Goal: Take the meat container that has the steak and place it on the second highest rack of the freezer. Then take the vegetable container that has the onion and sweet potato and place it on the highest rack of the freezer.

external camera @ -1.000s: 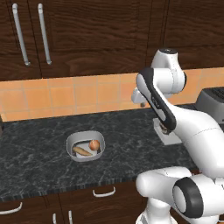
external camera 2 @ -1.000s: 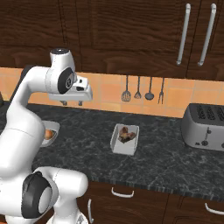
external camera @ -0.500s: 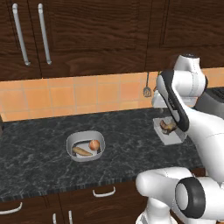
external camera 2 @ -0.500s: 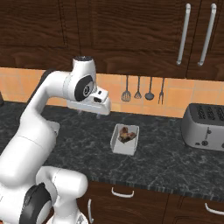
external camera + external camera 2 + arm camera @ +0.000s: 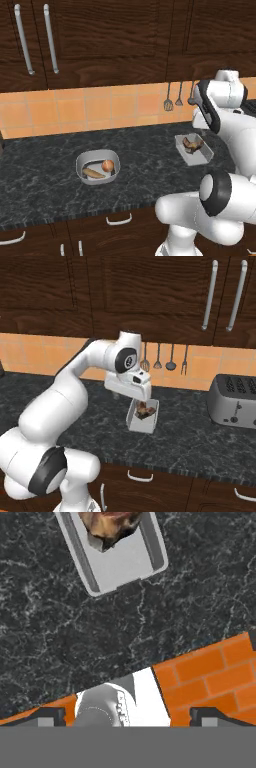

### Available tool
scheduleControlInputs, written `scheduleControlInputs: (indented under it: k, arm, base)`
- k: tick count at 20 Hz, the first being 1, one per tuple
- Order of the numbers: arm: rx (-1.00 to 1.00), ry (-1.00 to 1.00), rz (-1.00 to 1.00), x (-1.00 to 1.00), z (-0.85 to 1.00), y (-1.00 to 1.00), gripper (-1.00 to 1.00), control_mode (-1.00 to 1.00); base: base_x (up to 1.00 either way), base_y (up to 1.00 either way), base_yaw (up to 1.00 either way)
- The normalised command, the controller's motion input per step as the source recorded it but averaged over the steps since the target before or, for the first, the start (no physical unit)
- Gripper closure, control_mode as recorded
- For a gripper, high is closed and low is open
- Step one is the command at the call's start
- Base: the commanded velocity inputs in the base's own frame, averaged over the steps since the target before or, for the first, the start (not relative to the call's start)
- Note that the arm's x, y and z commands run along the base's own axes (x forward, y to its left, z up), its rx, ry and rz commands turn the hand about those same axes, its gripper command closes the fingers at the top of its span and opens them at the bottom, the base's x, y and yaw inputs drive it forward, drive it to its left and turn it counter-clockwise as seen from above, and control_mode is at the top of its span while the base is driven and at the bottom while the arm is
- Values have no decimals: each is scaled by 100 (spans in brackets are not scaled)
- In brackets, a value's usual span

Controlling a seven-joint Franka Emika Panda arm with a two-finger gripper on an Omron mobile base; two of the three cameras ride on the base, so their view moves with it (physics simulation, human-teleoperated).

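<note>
The arm hangs over the meat tray, ready to reach down.

The gripper (image 5: 127, 714) has its two tips spread wide apart and holds nothing. In the hand view the meat container (image 5: 116, 559) lies on the dark counter (image 5: 60, 637) at 12 o'clock, with the steak (image 5: 111, 527) at its far end. From the left base view, the vegetable container (image 5: 98, 167) with the onion (image 5: 107, 165) and sweet potato (image 5: 93, 173) sits at 9 o'clock from the tray. The tips could come down on the steak, or bump the tray rim and push it away, because the tray sits ahead of them. Since a second ago the arm has swung over to the tray, and the tips have stayed wide open.
</note>
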Motion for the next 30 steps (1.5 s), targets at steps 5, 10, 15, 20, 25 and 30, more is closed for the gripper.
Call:
scheduleControlInputs:
  k: [5,10,15,20,25,30]
  arm:
    - [0,10,-20,22,-62,-39,-100,-100]
    - [0,4,-22,28,-64,-19,-100,-100]
    - [-2,4,-35,15,-48,-3,-100,-100]
    - [-9,6,-24,6,-36,-1,-100,-100]
    - [-8,9,-22,24,-29,0,-100,-100]
    - [-1,-3,-10,25,-12,0,-100,-100]
  base:
    - [0,0,0]
    - [0,0,0]
    - [0,0,0]
    - [0,0,0]
    - [0,0,0]
    - [0,0,0]
